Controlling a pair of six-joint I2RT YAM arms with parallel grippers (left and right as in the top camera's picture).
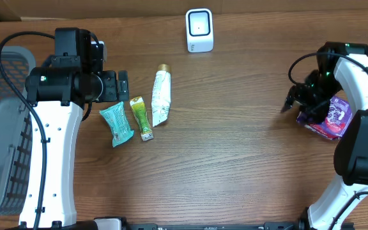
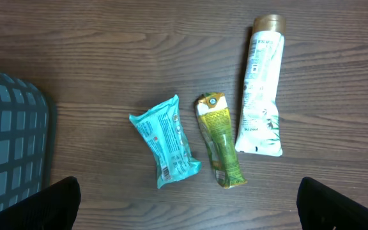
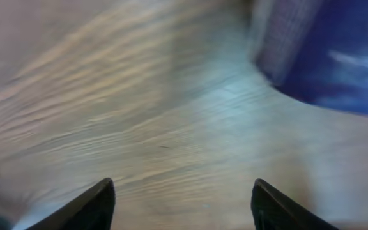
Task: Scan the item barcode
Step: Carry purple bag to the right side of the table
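Over on the left, the left gripper [image 1: 120, 85] hangs above the table [image 1: 235, 147], out at the end of a white arm that reaches up from the near edge. Its jaws are spread as wide as they go. In the left wrist view only the two dark fingers [image 2: 56, 204] show, in the bottom corners, with nothing between them.

Three items lie in a row below it. There is a teal packet [image 2: 166, 142], a green packet [image 2: 218, 142] just beside it, and a white tube [image 2: 260, 96] with a gold cap pointing to the far side. None of them touches the gripper.

On the right, the other arm bends in from the table's right edge. The right gripper [image 3: 183, 182] sits low over the wood with its jaws apart. Its wrist view is blurred, but we can see bare tabletop between the two dark fingers [image 3: 98, 207], so it holds nothing.

The purple packet [image 1: 335, 115] lies flat on the table just beside that gripper, partly under the arm. We cannot tell whether the two touch. In the wrist view the packet is only a blue smear at the upper right.

The scanner [image 1: 199, 30], a small white box, stands at the far middle of the table, well apart from every item.

The table is brown wood grain. A grey mesh basket [image 1: 5, 76] sits at its left edge, and a black cable [image 1: 18, 38] loops over the left arm. A tan board [image 1: 107, 7] runs along the far side.
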